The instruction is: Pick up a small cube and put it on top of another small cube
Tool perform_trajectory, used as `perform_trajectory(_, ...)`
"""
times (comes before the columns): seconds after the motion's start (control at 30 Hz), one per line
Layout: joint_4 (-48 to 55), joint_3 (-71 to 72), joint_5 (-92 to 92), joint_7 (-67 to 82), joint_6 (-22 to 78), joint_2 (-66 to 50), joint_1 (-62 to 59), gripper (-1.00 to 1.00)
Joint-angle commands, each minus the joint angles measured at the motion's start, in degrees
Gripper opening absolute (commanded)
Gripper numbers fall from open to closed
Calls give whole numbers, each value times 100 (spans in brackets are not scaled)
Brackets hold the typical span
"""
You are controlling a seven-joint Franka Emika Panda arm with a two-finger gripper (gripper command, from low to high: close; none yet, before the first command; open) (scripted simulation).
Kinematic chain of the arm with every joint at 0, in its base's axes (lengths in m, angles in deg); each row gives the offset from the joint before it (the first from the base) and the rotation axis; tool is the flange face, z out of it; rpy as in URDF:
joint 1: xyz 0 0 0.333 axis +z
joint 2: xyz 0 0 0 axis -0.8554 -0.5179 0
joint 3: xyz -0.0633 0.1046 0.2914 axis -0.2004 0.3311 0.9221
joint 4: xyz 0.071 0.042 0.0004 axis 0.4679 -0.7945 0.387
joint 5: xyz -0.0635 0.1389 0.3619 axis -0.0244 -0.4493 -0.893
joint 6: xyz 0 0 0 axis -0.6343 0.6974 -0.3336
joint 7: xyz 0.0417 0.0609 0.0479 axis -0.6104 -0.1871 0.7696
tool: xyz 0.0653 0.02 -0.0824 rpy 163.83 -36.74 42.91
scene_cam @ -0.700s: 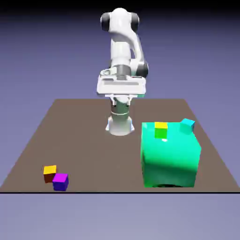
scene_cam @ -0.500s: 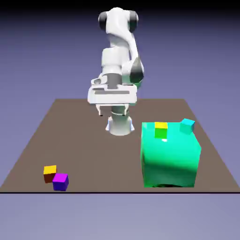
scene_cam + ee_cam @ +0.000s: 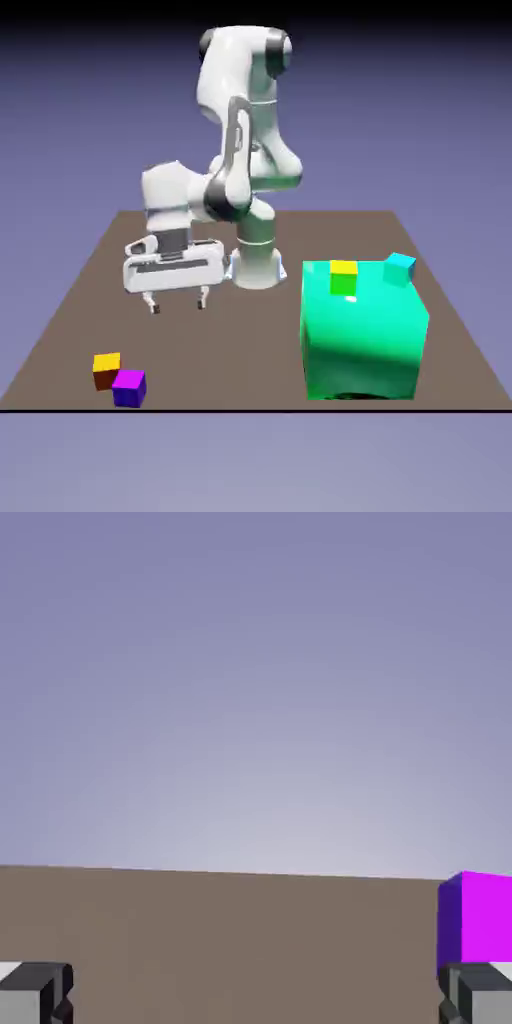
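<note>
At the counter's near edge, on the exterior view's left, sit two small cubes touching each other: the purple cube nearest, and just behind it to the left the orange cube (yellow-orange top, reddish-brown sides), resting on the brown surface and held by nothing. On the exterior view's right stands the big teal block, also close to the near edge. On its top, toward the far side, sits the yellow cube with green sides, and at the far right corner of that top a cyan cube.

The jaws hang above the counter, behind the orange and purple pair and well apart from them, left of the teal block. They stand open, fingers spread wide with nothing between them. The white arm bends back from the hand to its base well in from the counter's far edge.

In the hand view the two grey fingertips sit at the bottom corners, far apart (again empty between). The purple cube shows at the right edge just above the right fingertip, the counter stretches across below, and the blue-violet backdrop fills the rest. The orange cube does not show there.
</note>
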Motion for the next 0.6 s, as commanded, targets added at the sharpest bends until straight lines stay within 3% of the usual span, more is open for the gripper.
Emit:
perform_trajectory(0.0,84,-120,-180,250,79,-163,50,0)
perform_trajectory(0.57,1509,-2166,-3244,4485,1416,-2934,507,0)
